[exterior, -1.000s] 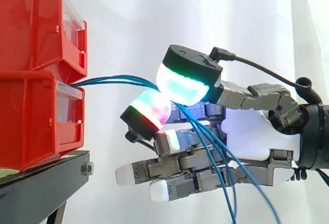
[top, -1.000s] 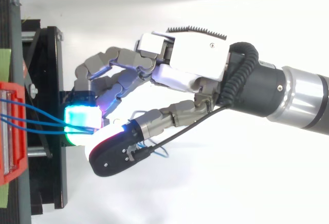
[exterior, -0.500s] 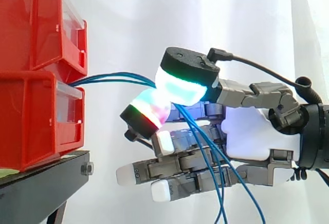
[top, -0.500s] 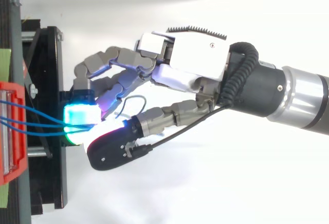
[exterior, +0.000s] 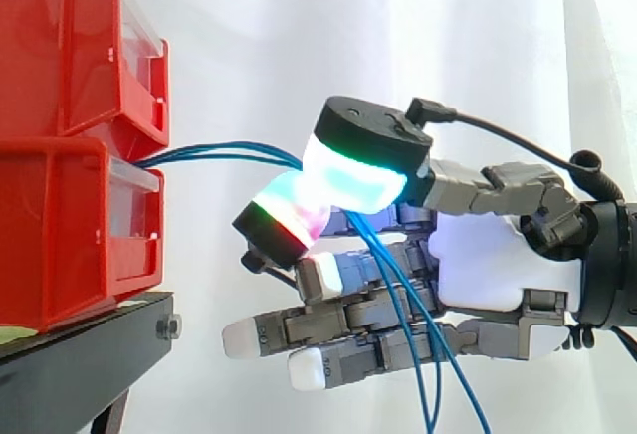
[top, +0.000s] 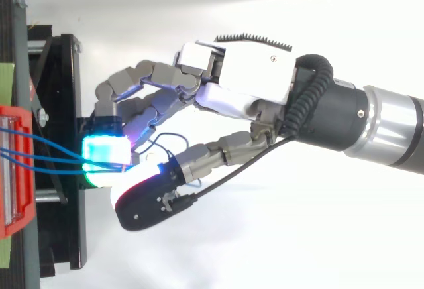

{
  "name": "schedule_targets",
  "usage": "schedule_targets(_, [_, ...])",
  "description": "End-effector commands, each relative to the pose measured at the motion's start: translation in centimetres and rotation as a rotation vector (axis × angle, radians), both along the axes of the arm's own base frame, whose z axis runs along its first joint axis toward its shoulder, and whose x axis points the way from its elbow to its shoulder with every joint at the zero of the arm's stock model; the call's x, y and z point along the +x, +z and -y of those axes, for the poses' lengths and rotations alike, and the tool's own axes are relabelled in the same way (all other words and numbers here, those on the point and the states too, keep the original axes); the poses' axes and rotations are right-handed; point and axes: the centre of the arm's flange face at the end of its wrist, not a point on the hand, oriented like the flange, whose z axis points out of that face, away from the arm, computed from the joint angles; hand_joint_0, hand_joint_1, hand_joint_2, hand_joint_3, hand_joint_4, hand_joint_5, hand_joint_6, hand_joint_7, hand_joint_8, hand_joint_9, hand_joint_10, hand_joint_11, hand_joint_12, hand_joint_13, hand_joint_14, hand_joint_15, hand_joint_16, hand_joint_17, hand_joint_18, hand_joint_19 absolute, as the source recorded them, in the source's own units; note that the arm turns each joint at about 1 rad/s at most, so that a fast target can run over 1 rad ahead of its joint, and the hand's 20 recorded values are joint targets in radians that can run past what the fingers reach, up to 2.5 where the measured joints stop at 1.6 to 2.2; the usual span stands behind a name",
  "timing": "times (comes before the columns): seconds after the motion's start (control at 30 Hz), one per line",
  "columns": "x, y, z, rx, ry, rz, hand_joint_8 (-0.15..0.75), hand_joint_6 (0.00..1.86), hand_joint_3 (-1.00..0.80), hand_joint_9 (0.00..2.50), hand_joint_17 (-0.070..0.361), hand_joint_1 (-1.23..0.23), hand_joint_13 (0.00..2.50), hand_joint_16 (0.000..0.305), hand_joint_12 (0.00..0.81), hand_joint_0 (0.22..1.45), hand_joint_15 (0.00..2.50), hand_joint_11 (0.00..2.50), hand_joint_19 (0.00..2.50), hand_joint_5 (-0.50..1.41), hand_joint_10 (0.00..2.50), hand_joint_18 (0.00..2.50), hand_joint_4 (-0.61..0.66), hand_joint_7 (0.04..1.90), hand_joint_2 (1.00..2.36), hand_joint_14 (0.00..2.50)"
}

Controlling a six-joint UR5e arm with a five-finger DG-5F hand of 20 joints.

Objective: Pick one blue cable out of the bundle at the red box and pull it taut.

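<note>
White curtain (exterior: 299, 36) hung behind it all, and against it two red bins (exterior: 70, 56) stood stacked on a black stand (exterior: 80, 354) at the left of the side view. The arm (top: 377, 126) lay level across from the right, with the hand (exterior: 498, 265) near the bins but clear of them. A bundle of blue cables (exterior: 214, 152) came out of the front of the lower red box (exterior: 60, 235) and crossed the gap in a shallow arc. It ran in between two glowing pads (exterior: 353, 175), which were pinched together on it. The other fingers lay stretched out underneath, holding nothing. Past the pinch the loose ends dropped across those lower fingers and out at the bottom of the view. From above I could see more than one strand going into the pinch, though not how many were truly caught there. To my eye the picking was still going on and the pulling had not begun, since the run from box to pads bowed a little and was not yet straight. The next move, I reckoned, called for shifting the fingertips against each other to single out one cable, with the hand kept in place. In the later pull the pinch would need to stay firm enough that the cable did not slide through, and ideally only one strand would take the tension.
</note>
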Motion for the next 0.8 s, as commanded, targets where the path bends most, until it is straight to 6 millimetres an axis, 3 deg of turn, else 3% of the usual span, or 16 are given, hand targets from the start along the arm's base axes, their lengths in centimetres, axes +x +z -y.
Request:
schedule_targets(0.0, [-0.01, -0.01, 0.01, 0.000, 0.000, 0.000, 0.272, 0.89, -0.48, 0.88, 0.096, -0.95, 0.47, 0.043, 0.312, 0.74, 0.27, 1.00, 0.37, -0.18, 0.02, 0.59, 0.03, 1.07, 1.00, 0.01])
schedule_targets(0.17, [-0.01, -0.01, 0.01, 0.000, 0.000, 0.000, 0.290, 0.88, -0.50, 0.92, 0.096, -0.81, 0.50, 0.043, 0.314, 0.58, 0.29, 1.00, 0.41, -0.17, 0.02, 0.60, 0.08, 1.05, 1.00, 0.01])
schedule_targets(0.47, [-0.01, -0.01, 0.01, 0.000, 0.000, 0.000, 0.297, 0.87, -0.50, 0.95, 0.098, -0.66, 0.52, 0.043, 0.321, 0.56, 0.30, 0.99, 0.43, -0.16, 0.02, 0.61, 0.09, 1.10, 1.00, 0.01])
schedule_targets(0.77, [-0.01, -0.01, 0.01, -0.003, 0.000, -0.001, 0.299, 0.89, -0.22, 0.97, 0.095, -0.77, 0.54, 0.042, 0.318, 0.64, 0.30, 1.03, 0.42, -0.15, 0.02, 0.63, 0.05, 1.14, 1.02, 0.01])
